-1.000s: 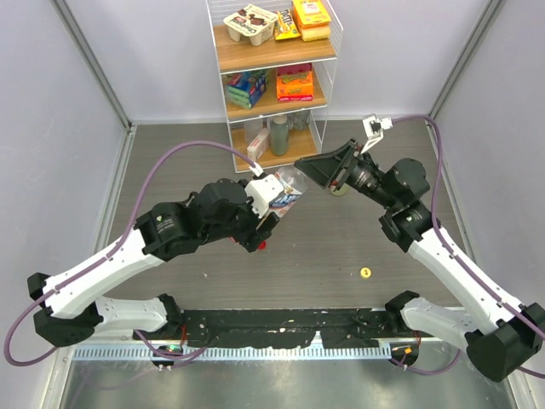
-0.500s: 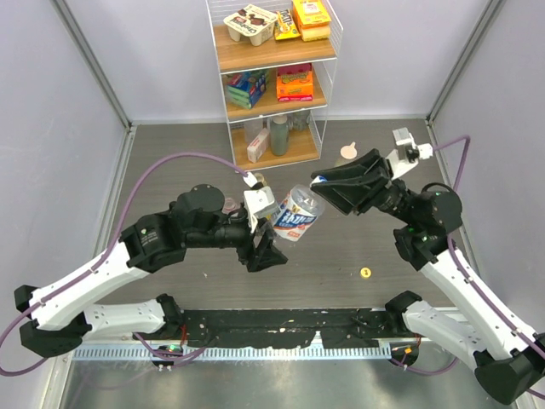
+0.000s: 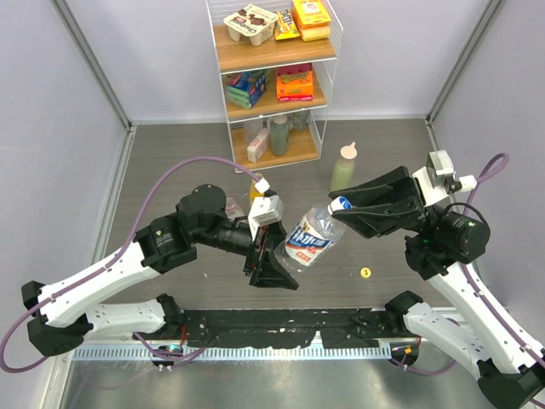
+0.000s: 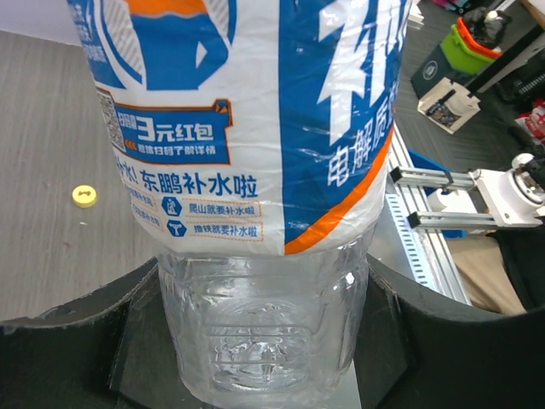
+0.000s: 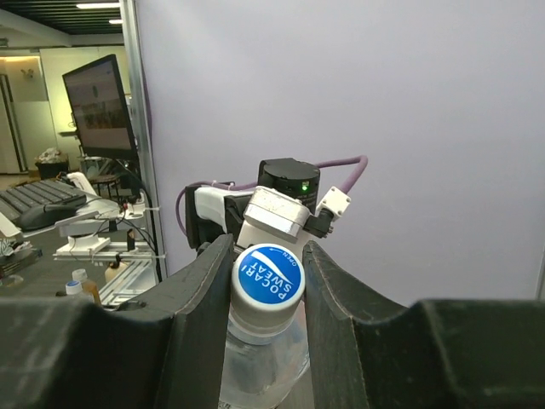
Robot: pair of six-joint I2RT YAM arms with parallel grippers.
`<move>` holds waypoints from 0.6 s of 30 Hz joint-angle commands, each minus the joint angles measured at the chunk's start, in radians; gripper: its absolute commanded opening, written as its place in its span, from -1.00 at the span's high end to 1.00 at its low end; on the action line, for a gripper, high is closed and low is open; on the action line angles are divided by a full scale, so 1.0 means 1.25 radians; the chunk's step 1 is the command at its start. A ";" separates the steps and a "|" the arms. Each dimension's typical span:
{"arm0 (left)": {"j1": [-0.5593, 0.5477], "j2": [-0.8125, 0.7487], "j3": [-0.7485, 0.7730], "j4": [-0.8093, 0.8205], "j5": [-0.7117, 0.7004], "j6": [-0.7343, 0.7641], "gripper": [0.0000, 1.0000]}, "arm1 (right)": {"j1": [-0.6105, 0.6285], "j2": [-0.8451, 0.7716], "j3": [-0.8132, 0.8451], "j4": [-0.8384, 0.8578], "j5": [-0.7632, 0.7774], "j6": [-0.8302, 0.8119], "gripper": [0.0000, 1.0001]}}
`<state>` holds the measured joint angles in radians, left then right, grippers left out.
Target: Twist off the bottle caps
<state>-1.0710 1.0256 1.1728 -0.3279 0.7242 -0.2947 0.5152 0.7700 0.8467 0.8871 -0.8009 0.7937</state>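
Observation:
A clear bottle point(image 3: 312, 241) with a blue-white label hangs tilted above the table. My left gripper point(image 3: 285, 257) is shut on its base; the left wrist view shows the bottle point(image 4: 255, 170) clamped low between the left gripper's point(image 4: 264, 341) dark fingers. My right gripper point(image 3: 342, 207) is shut on its white cap point(image 3: 339, 204). In the right wrist view this blue-topped cap point(image 5: 267, 277) sits pinched between the right gripper's point(image 5: 267, 285) fingers. A loose yellow cap point(image 3: 365, 273) lies on the table and also shows in the left wrist view point(image 4: 83, 196). A yellow-orange bottle point(image 3: 255, 182) peeks out behind the left arm.
A pale green bottle point(image 3: 343, 168) with a cream pointed top stands right of the wire rack point(image 3: 326, 102) at the back, which holds boxes and bottles. Grey walls close in both sides. A black rail point(image 3: 281, 328) runs along the near edge.
Both arms have carried the bottle toward the near side and to the right, tilting it more. The right gripper has stayed on the cap. The pale green bottle has come into view.

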 commanded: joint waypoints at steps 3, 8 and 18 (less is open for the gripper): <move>0.001 -0.004 0.004 0.113 0.064 -0.020 1.00 | 0.004 0.001 0.000 0.044 -0.037 0.020 0.95; 0.001 -0.013 0.005 0.046 -0.022 0.018 1.00 | 0.003 -0.020 0.015 -0.081 0.033 -0.022 -0.08; 0.000 -0.044 -0.017 -0.100 -0.336 0.064 1.00 | 0.003 -0.034 0.096 -0.406 0.220 -0.124 -0.60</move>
<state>-1.0714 0.9874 1.1431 -0.3763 0.4969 -0.2516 0.5159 0.7334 0.9234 0.5076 -0.6331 0.6857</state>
